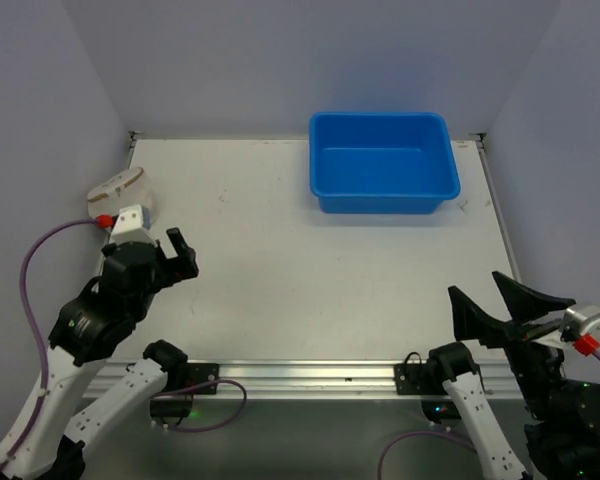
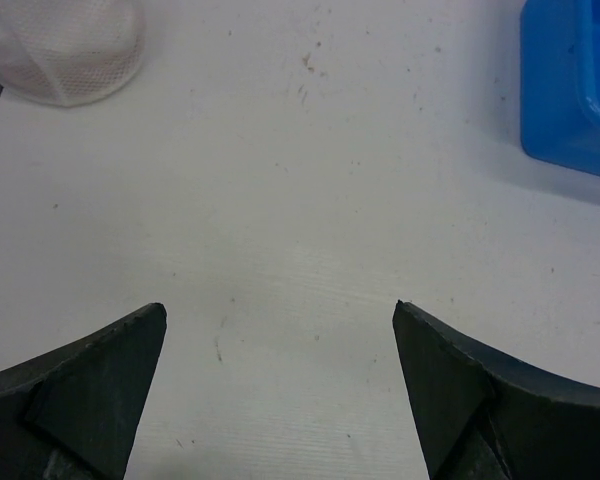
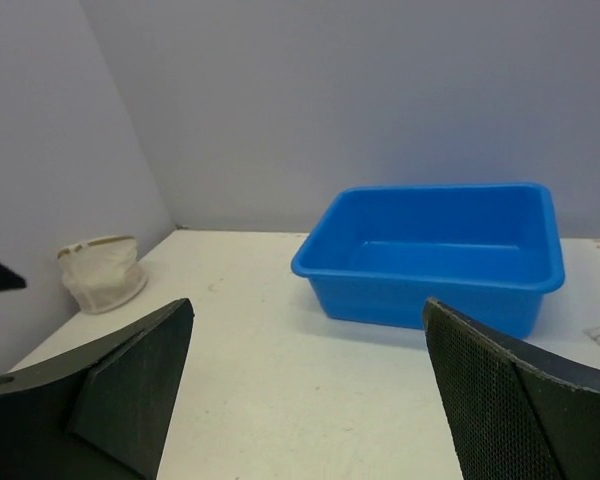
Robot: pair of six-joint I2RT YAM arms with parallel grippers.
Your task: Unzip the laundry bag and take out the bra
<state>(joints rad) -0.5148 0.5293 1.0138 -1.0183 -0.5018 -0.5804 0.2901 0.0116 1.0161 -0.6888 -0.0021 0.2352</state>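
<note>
White mesh laundry bag (image 1: pixel 120 189) rests on the table (image 1: pixel 280 300), ahead and left of the left gripper (image 2: pixel 280 310), whose fingers are spread wide, holding nothing. The right gripper (image 3: pixel 308 303) gapes empty too, blue tub (image 3: pixel 420 278) beyond its fingers, bag far left.

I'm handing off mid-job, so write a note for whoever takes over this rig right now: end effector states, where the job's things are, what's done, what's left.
Left end effector: open, empty, over bare table, just short of the laundry bag.
Right end effector: open, empty, at the near right, far from the bag.
Laundry bag: at the table's left edge by the wall, untouched; it appears closed. No bra in view.
Blue tub: far side, right of centre, nothing inside.
Done: nothing yet.
Left: grip the bag, unzip it, pull the bra out.
</note>
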